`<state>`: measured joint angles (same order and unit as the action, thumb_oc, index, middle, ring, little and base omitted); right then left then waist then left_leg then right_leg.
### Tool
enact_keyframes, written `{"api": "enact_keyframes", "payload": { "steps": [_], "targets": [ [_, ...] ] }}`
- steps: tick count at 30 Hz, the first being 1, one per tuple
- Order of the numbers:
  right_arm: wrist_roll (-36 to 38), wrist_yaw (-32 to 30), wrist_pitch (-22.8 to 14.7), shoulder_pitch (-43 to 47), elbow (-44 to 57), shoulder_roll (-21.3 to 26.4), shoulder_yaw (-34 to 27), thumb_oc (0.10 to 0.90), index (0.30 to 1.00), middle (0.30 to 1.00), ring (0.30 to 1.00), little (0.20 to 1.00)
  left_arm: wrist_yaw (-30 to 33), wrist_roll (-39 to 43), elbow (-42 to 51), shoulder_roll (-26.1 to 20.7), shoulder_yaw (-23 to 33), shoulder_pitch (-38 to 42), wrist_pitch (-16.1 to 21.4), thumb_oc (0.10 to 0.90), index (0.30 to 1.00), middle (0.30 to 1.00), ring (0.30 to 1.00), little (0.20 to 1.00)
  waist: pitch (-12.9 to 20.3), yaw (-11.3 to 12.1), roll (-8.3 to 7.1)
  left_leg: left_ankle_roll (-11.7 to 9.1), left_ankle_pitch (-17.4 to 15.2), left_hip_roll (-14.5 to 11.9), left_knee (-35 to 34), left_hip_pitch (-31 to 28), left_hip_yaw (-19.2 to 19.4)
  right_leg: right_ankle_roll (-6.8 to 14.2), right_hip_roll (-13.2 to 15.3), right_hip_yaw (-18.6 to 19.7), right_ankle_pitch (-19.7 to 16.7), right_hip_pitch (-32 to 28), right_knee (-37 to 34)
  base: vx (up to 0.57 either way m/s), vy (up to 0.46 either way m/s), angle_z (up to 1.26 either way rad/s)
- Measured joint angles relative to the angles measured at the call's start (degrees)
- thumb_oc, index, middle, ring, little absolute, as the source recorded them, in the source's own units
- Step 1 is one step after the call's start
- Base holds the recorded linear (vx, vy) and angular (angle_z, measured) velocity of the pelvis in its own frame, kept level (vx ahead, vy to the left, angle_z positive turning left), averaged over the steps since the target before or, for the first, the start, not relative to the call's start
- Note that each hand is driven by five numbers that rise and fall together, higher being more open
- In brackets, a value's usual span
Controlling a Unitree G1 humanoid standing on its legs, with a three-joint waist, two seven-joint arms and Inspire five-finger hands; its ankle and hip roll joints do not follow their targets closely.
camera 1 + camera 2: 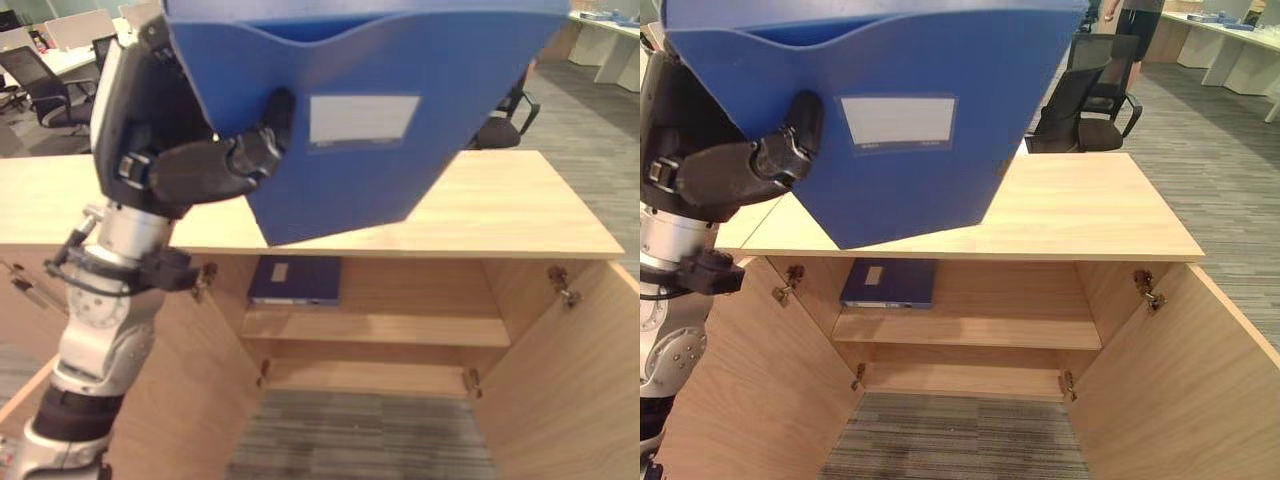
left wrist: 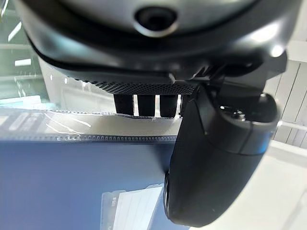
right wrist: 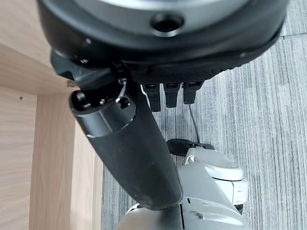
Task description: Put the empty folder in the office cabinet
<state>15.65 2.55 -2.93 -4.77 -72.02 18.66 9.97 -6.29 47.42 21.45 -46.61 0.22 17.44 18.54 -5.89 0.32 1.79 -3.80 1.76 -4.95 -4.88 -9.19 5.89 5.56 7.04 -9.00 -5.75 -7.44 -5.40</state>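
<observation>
We note the left robot hand (image 1: 200,165) raised above the office cabinet (image 1: 420,215), its thumb pressed across the front face of the blue folder (image 1: 380,60) and the fingers curled behind the folder's edge, as the left wrist view confirms: the hand pinches the folder. The folder hangs in the air above the cabinet's top panel, tilted, its lower corner pointing down toward the panel's front edge but not touching it. A pale label pocket (image 1: 362,118) sits on the folder's front, just beside the thumb tip.

The cabinet stands with both doors swung open. The right door (image 1: 1200,370) and the left door (image 1: 750,380) flank the opening; metal hinges (image 1: 1145,288) show at the inner sides. On the cabinet's upper shelf (image 1: 980,330), at its left end, a dark blue binder (image 1: 890,283) lies flat with a small pale label on top.

The right robot hand (image 3: 129,158) appears in the right wrist view beside a wooden panel of the cabinet (image 3: 29,143), over grey carpet (image 3: 268,120). Its thumb is extended and the fingers look straight, holding nothing.

Behind the cabinet we see black office chairs (image 1: 1090,100) and a person's legs (image 1: 1140,25) farther back.
</observation>
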Motion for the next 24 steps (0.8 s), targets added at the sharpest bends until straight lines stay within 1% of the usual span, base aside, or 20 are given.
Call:
{"api": "enact_keyframes", "payload": {
  "steps": [5,8,9,10,11,13,20,22,23,24],
  "targets": [
    [-2.1,0.0,0.7,0.9,-0.2,0.2,0.5,0.8,0.9,0.9,0.9,0.9,-3.6,4.7,3.6,0.0,-1.8,-0.6,-2.2,0.4,0.3,0.3,0.3,0.3,0.0,0.1,0.03,0.1,0.1,0.1,0.0,0.0,-0.2,0.0,0.0,-0.1,0.0,-0.1,0.0,0.0,0.0,0.01],
    [-2.1,-0.1,0.8,1.0,-0.2,0.4,0.7,0.8,0.9,0.9,0.9,0.9,-4.6,7.5,4.6,0.0,-5.9,-0.5,-3.3,0.4,0.3,0.3,0.3,0.3,0.1,0.2,0.19,0.2,0.1,0.2,0.0,0.0,-0.4,0.0,-0.1,-0.4,0.0,-0.3,0.0,-0.01,0.003,0.04],
    [-2.1,-0.1,0.8,1.1,-0.2,0.5,1.1,0.8,0.9,0.9,0.9,0.9,-5.4,8.7,4.7,-0.2,-7.8,-0.5,-4.5,0.4,0.3,0.3,0.3,0.3,0.1,0.1,0.22,0.2,0.1,0.1,0.0,0.0,-0.5,0.0,-0.1,-0.4,0.0,-0.3,0.0,0.0,0.0,0.0],
    [-2.1,-0.1,0.8,1.2,-0.2,0.5,1.2,0.8,0.9,0.9,0.9,0.9,-5.5,8.8,4.7,-0.2,-8.0,-0.5,-4.7,0.4,0.3,0.3,0.3,0.3,0.1,0.1,0.21,0.2,0.2,0.1,0.0,0.0,-0.5,0.0,-0.1,-0.4,0.0,-0.3,0.0,0.0,0.0,0.0],
    [-2.2,-0.1,0.8,1.4,-0.3,0.5,1.7,0.8,0.9,0.9,0.9,0.9,-6.0,8.8,4.8,-0.4,-10.2,-0.5,-6.7,0.4,0.3,0.3,0.3,0.3,0.1,0.0,0.22,0.2,0.2,0.1,0.0,0.0,-0.5,0.0,-0.2,-0.4,0.0,-0.3,0.0,0.0,0.0,0.0],
    [-2.2,-0.1,0.8,1.4,-0.3,0.6,1.8,0.8,0.9,0.9,0.9,0.9,-6.5,8.8,4.8,-0.5,-11.6,-0.5,-8.0,0.4,0.3,0.3,0.3,0.3,0.1,-0.1,0.26,0.2,0.2,0.1,0.0,0.0,-0.5,-0.1,-0.2,-0.4,0.0,-0.3,0.0,0.0,0.0,0.0],
    [-2.1,-0.1,0.8,1.5,-0.1,0.6,1.9,0.8,0.9,0.9,0.9,0.9,-6.5,8.6,3.9,-0.4,-12.3,-1.1,-9.7,0.4,0.3,0.3,0.3,0.3,0.1,0.0,0.26,0.2,0.2,0.1,0.0,0.0,-0.5,-0.1,-0.3,-0.4,0.0,-0.3,0.0,0.0,0.0,0.0],
    [-1.8,-0.1,1.5,0.6,3.2,0.9,1.7,0.8,0.9,0.9,0.9,0.9,-6.4,8.5,3.7,-0.2,-12.1,-4.1,-9.8,0.4,0.3,0.3,0.3,0.3,0.1,-0.2,0.35,0.2,0.2,0.1,0.0,0.0,-0.3,-0.1,-0.3,-0.2,0.0,-0.2,0.0,0.02,0.022,-0.04],
    [-0.7,-0.2,1.6,0.0,5.0,1.1,1.6,0.8,0.9,0.9,0.9,0.9,-6.4,8.5,3.5,-0.2,-12.1,-5.4,-9.8,0.4,0.3,0.3,0.3,0.3,0.1,-0.2,0.38,0.2,0.2,0.0,0.0,0.0,-0.2,-0.1,-0.3,-0.1,0.0,-0.1,0.0,0.02,0.027,-0.07],
    [1.9,0.0,1.2,-0.3,7.0,1.1,1.6,0.8,0.9,0.9,0.9,0.9,-6.4,8.4,3.0,-0.2,-12.1,-7.2,-10.2,0.4,0.3,0.3,0.3,0.3,0.1,-0.2,0.4,0.2,0.2,0.0,0.0,0.0,-0.1,-0.1,-0.4,0.0,0.0,0.0,0.0,0.02,0.026,-0.07]
  ]
}}
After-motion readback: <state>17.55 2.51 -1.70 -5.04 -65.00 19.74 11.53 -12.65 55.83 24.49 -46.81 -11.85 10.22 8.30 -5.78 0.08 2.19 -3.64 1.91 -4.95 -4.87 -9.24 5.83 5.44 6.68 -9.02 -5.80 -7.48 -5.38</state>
